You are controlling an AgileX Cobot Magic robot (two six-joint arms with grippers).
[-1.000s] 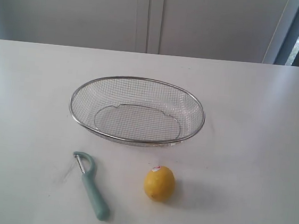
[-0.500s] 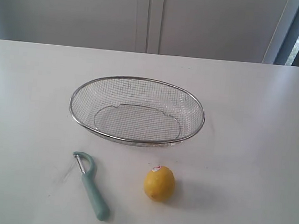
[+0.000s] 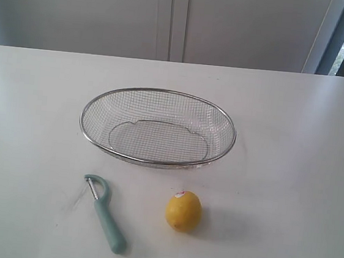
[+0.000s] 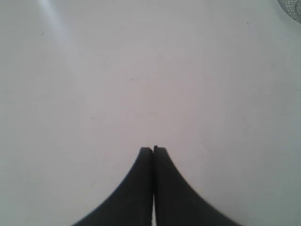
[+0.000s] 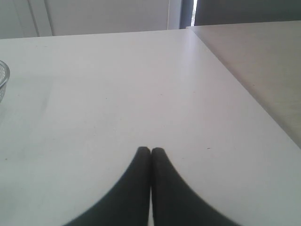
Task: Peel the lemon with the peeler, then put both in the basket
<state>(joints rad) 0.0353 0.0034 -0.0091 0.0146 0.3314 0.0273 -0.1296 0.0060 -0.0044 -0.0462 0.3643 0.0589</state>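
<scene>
The yellow lemon [image 3: 183, 211] with its red-and-white sticker rests on the white table near the front, right of centre. To its left lies the teal-handled peeler [image 3: 106, 213], blade end pointing toward the basket [image 3: 161, 93]. The wire-mesh basket stands behind both, with nothing in it. Neither arm shows in the exterior view. My left gripper [image 4: 153, 149] is shut over bare table with nothing between its fingers; a sliver of the basket [image 4: 292, 8] shows at that view's corner. My right gripper [image 5: 150, 150] is shut too, over bare table, with the basket rim [image 5: 3, 77] at that view's edge.
The white table [image 3: 293, 148] ends at a far edge before grey cabinet doors. In the right wrist view a second, beige table surface [image 5: 263, 61] adjoins the white one along a straight seam.
</scene>
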